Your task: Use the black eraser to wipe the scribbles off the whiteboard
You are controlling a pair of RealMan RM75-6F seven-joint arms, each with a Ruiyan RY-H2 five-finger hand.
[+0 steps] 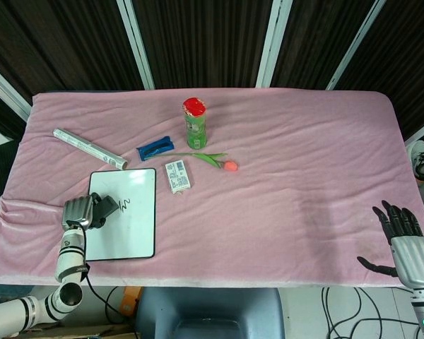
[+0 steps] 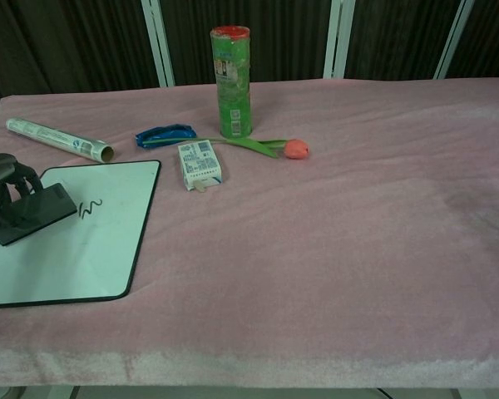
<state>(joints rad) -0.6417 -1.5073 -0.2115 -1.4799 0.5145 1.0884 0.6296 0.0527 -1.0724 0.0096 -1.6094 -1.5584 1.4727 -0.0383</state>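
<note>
Gripping the black eraser (image 2: pixel 32 213) flat on the whiteboard (image 2: pixel 75 258) just left of the scribbles (image 2: pixel 90 206), our left hand (image 2: pixel 2 179) seems poised for a wiping pass, while our right hand (image 1: pixel 403 236) idles empty, fingers spread, over the table's front right corner

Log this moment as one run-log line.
left hand: holds black block eraser | rectangular black-framed whiteboard: squiggly black scribble unwiped | right hand: open, idle

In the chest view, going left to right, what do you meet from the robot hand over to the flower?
Left robot hand holding the black eraser, squiggly scribble on the whiteboard, blue wrapper, small white box, green cylindrical can with red lid, pink tulip bloom.
</note>
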